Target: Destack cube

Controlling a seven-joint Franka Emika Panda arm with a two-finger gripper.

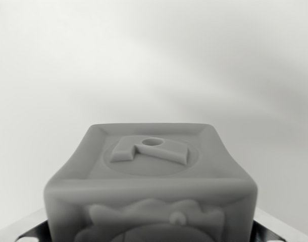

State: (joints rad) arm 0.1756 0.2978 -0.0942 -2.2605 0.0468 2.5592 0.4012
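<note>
Dead centre, low in the wrist view: cube (pixel 151 181) between the tool (pixel 154 237) tips, seemingly gripped, though can't tell for sure.

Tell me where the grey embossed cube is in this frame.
In the wrist view the grey embossed cube fills the lower centre, very close to the camera, with parts of the gripper showing at both bottom corners and only a pale blurred background behind.
</note>
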